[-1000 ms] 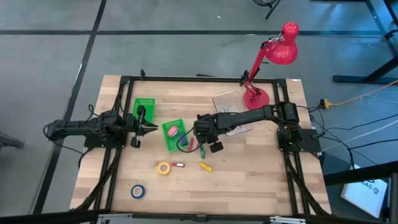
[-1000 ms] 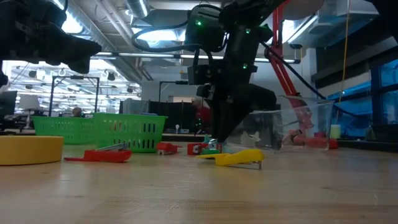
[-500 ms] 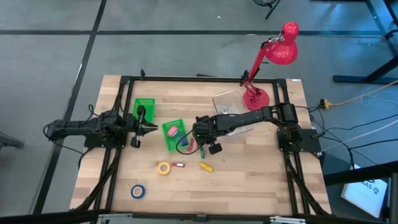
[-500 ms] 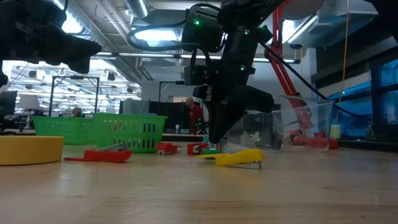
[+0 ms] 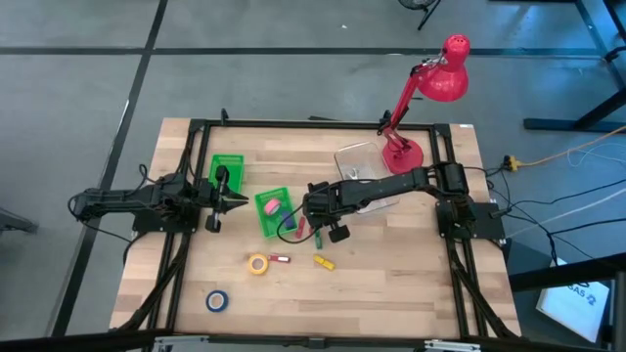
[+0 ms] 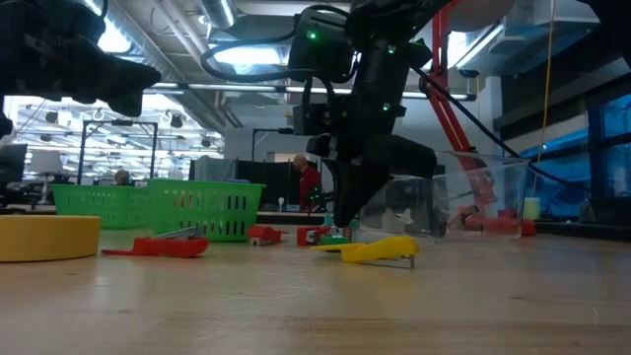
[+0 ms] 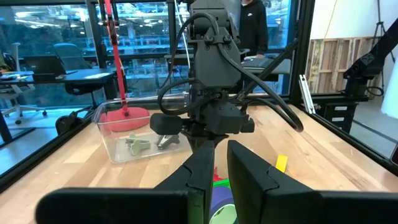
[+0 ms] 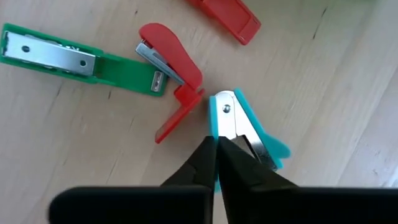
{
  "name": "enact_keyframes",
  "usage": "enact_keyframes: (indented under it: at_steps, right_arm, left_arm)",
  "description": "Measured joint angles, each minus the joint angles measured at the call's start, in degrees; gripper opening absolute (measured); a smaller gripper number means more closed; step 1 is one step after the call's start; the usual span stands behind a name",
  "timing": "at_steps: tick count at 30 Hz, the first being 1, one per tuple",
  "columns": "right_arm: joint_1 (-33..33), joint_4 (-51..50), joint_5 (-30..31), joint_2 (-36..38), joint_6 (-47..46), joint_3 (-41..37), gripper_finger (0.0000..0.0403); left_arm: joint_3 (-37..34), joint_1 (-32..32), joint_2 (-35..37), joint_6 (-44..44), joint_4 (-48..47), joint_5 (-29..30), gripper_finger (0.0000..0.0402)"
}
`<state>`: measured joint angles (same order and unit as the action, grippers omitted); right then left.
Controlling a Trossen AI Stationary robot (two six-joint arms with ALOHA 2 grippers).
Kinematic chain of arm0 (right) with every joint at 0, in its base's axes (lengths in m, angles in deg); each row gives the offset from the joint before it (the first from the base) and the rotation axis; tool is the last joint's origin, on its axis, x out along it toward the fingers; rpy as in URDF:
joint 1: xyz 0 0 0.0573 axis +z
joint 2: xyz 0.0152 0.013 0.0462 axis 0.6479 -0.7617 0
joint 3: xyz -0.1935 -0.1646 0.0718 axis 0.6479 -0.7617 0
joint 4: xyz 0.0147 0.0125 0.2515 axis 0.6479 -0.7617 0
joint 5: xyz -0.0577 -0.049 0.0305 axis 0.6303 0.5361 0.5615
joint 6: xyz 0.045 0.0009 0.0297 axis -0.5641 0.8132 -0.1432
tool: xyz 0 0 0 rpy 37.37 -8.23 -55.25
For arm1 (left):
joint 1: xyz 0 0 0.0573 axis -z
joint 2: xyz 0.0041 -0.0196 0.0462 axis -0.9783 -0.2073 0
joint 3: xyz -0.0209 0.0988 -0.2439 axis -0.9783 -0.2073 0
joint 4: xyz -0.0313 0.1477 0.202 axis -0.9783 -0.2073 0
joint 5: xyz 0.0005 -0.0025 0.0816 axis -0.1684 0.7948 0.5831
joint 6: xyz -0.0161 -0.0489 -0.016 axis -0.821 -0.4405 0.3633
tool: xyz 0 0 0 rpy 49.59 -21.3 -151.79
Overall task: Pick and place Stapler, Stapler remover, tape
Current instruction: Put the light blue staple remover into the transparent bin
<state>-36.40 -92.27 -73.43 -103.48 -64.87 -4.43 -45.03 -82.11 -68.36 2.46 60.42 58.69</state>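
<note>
My right gripper (image 8: 216, 148) points down at the table's middle (image 5: 318, 230), shut on a teal staple remover (image 8: 245, 127) that lies flat on the wood. Beside it lie a red staple remover (image 8: 174, 81), a green stapler (image 8: 56, 55) and a red stapler (image 8: 227, 15). Nearer the near edge lie a yellow tape roll (image 5: 257, 263), a small red stapler (image 5: 280, 259), a yellow staple remover (image 5: 323, 262) and a blue tape roll (image 5: 217, 300). Something pink (image 5: 277, 207) sits in a green bin (image 5: 264, 223). My left gripper (image 7: 220, 163) waits over the left side, its fingers a narrow gap apart. My right gripper pinches the teal staple remover at its near end (image 8: 216, 134) between the two fingertips, coming from above and pointing down. A strip of teal shows between the fingers. The remover lies on the table.
A second green bin (image 5: 227, 166) stands behind my left gripper. A clear plastic container (image 5: 360, 161) holding small tools and a red desk lamp (image 5: 403, 152) stand at the far right. A black frame runs round the table. Bare wood lies toward the near right.
My right gripper has sunk slightly over the cluster of staplers and removers and closed.
</note>
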Motion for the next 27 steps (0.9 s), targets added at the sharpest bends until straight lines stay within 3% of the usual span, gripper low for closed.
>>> enact_keyframes:
  at_steps: [9, 13, 27]
  right_arm:
    - [0.0, -0.6, -2.2, 0.0, -0.3, -0.1, 0.0136]
    - [0.4, -1.5, 0.8, 0.1, -1.3, -0.2, 0.0178]
    - [0.6, -4.7, 2.7, 1.9, -2.8, -0.4, 0.0193]
  left_arm:
    - [0.0, 0.0, 0.0, 0.0, 0.0, 0.0, 0.0042]
    - [0.0, 0.0, 0.0, 0.0, 0.0, 0.0, 0.0042]
    - [0.0, 0.0, 0.0, 0.0, 0.0, 0.0, 0.0042]
